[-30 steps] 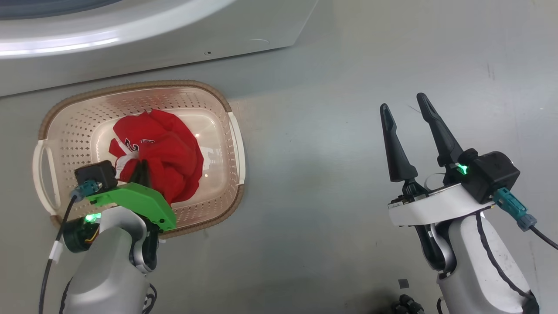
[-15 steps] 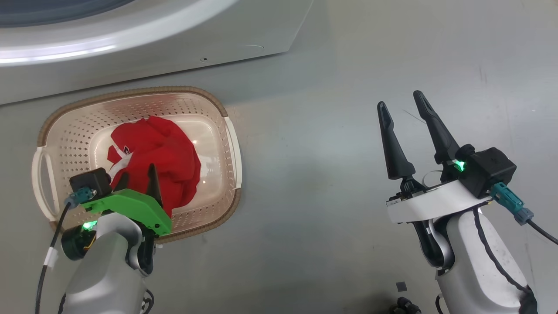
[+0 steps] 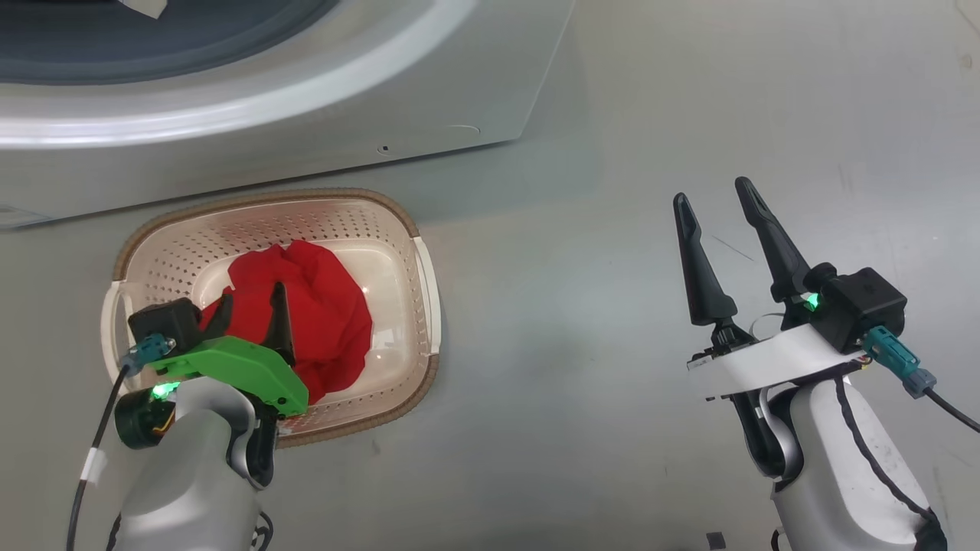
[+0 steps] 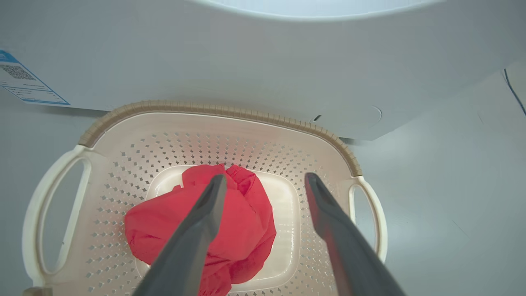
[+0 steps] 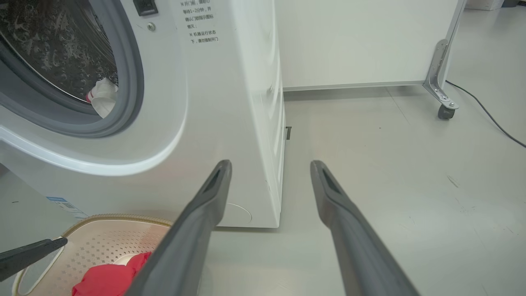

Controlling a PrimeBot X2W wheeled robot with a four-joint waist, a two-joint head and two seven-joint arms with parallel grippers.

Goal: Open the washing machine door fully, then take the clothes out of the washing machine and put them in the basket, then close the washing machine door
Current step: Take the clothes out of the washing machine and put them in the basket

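Left wrist view: left claw (image 4: 265, 176) spread, empty, above basket (image 4: 213, 109). Clothes (image 4: 246, 222) inside: soft, light, limp; I'd pinch top fold. Right claw (image 3: 711, 191) spread.

The floor (image 3: 582, 306) is smooth and pale grey with a dull sheen, marked by faint scuffs (image 5: 452, 181) and a thin hairline scratch (image 3: 731, 246). A small dark square scrap (image 3: 711, 539) lies on it at the bottom edge of the head view. In the right wrist view a white panel (image 5: 361, 41) stands upright at the back. At its right end a metal bracket (image 5: 436, 70) slants down to a small caster wheel (image 5: 445, 112) resting on the floor. A black cable (image 5: 487, 115) trails over the floor from near that wheel toward the right edge
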